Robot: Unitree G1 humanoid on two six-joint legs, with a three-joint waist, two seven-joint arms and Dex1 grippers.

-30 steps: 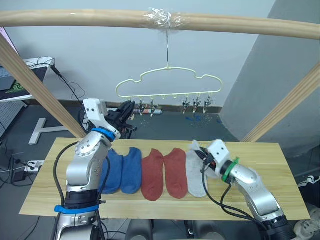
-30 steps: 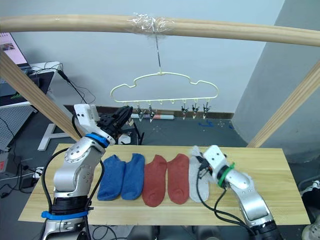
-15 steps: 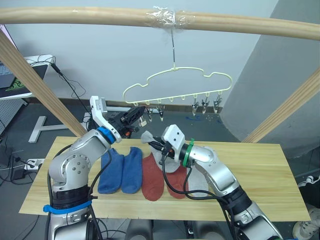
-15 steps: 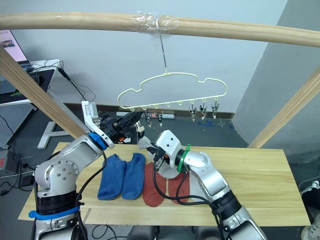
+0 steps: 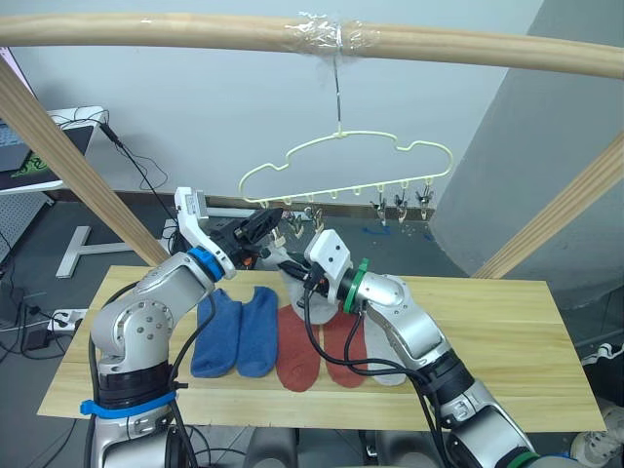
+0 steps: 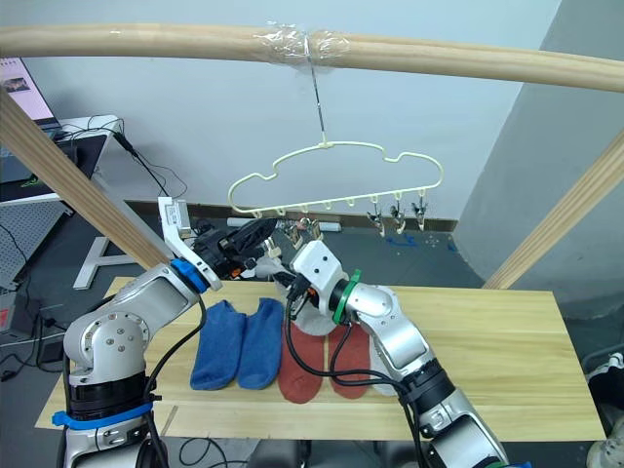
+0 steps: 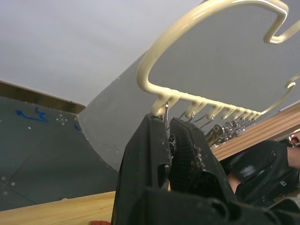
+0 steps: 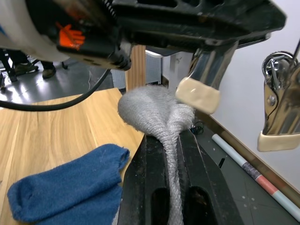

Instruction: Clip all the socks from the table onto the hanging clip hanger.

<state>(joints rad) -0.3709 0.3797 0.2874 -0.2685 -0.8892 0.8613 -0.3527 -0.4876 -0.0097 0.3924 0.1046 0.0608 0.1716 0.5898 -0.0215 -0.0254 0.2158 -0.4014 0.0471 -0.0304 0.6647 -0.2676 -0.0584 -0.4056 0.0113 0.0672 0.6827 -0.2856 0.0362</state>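
A pale yellow-green clip hanger hangs by its hook from the top pole. My left gripper is shut on the leftmost clip of its lower bar. My right gripper is shut on a light grey sock, held up just under that clip's cream-padded jaw. On the table lie two blue socks, two rust-red socks and another grey sock, partly hidden by my right arm. More clips hang toward the hanger's right end.
A round wooden pole crosses overhead, with slanted poles at the left and right. A desk with cables stands at the far left, beyond the table. The table's right third is bare wood.
My right gripper has carried the grey sock from the right of the row up and left to the clip. My left gripper has kept hold of that clip. The hanger has swung slightly.
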